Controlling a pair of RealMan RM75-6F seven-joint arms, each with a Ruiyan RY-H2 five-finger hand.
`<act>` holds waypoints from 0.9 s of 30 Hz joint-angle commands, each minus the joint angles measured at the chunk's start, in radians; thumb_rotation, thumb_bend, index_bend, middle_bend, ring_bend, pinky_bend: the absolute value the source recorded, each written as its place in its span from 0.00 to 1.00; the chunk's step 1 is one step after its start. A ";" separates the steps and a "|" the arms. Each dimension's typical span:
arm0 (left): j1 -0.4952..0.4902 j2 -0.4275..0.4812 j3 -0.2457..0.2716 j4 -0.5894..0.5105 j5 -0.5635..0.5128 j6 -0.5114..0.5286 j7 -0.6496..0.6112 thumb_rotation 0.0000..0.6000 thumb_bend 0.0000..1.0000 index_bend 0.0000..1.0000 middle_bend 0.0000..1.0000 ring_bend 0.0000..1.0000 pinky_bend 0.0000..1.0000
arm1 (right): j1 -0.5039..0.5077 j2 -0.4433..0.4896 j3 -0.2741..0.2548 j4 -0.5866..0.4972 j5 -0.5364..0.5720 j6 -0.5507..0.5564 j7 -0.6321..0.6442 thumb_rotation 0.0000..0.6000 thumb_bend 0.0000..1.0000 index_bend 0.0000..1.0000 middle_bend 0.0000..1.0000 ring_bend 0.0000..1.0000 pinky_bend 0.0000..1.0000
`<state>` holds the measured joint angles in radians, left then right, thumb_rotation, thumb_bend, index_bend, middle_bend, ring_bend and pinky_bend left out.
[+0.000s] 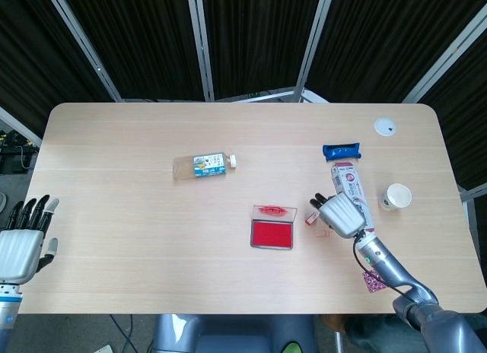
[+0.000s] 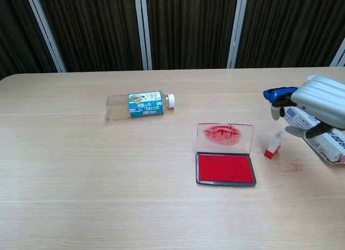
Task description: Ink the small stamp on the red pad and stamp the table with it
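Chest view: small stamp (image 2: 273, 144) standing upright on the tabletop (image 2: 108, 169), red end down, just right of the open red pad (image 2: 225, 168) and beside a faint red print (image 2: 291, 165). Right hand (image 2: 315, 109) above and to the right of the stamp, fingers apart, gripping nothing; whether a fingertip touches the stamp's white top, cannot tell. Print on the wood suggests stamping is done and release is the step in hand. To finish well: lift the hand straight up and away to the right, fingers kept wide, no brushing of the upright stamp. Avoid dragging across the fresh ink. Head view: same stamp (image 1: 311, 215) just left of the right hand (image 1: 340, 214), pad (image 1: 273, 233) further left. Left hand (image 1: 19, 246) open at the tabletop's near left corner, well apart from everything
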<state>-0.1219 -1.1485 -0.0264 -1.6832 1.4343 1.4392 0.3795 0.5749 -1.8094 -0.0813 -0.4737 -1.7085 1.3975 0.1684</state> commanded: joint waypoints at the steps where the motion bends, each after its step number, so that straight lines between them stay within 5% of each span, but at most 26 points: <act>1: 0.002 0.006 0.002 -0.003 0.007 0.005 -0.010 1.00 0.44 0.00 0.00 0.00 0.00 | -0.024 0.068 0.008 -0.078 -0.010 0.097 -0.009 1.00 0.32 0.42 0.45 0.83 1.00; 4: 0.006 0.015 0.005 -0.009 0.021 0.014 -0.027 1.00 0.44 0.00 0.00 0.00 0.00 | -0.054 0.137 0.020 -0.175 -0.009 0.187 -0.020 1.00 0.29 0.38 0.42 0.83 1.00; 10: 0.020 0.040 0.016 -0.023 0.071 0.050 -0.085 1.00 0.44 0.00 0.00 0.00 0.00 | -0.160 0.329 0.038 -0.517 0.046 0.283 -0.087 1.00 0.00 0.17 0.25 0.72 0.97; 13: 0.028 0.056 0.025 -0.026 0.105 0.072 -0.117 1.00 0.44 0.00 0.00 0.00 0.00 | -0.227 0.455 0.023 -0.767 0.080 0.308 -0.126 1.00 0.00 0.13 0.17 0.46 0.80; 15: 0.034 0.058 0.025 -0.019 0.119 0.092 -0.117 1.00 0.44 0.00 0.00 0.00 0.00 | -0.263 0.508 0.015 -0.881 0.102 0.321 -0.149 1.00 0.00 0.10 0.09 0.18 0.52; 17: 0.041 0.054 0.024 -0.011 0.133 0.112 -0.109 1.00 0.44 0.00 0.00 0.00 0.00 | -0.296 0.548 -0.001 -0.965 0.112 0.332 -0.180 1.00 0.00 0.06 0.02 0.04 0.28; 22: 0.055 0.058 0.033 -0.005 0.170 0.144 -0.141 1.00 0.05 0.00 0.00 0.00 0.00 | -0.370 0.613 -0.035 -1.081 0.101 0.359 -0.222 1.00 0.00 0.00 0.00 0.00 0.09; 27: 0.061 0.075 0.038 0.001 0.183 0.150 -0.178 1.00 0.00 0.00 0.00 0.00 0.00 | -0.409 0.609 -0.024 -1.070 0.112 0.359 -0.197 1.00 0.00 0.00 0.00 0.00 0.06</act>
<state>-0.0634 -1.0763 0.0099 -1.6840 1.6134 1.5860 0.2052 0.1738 -1.2010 -0.1063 -1.5500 -1.6031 1.7551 -0.0349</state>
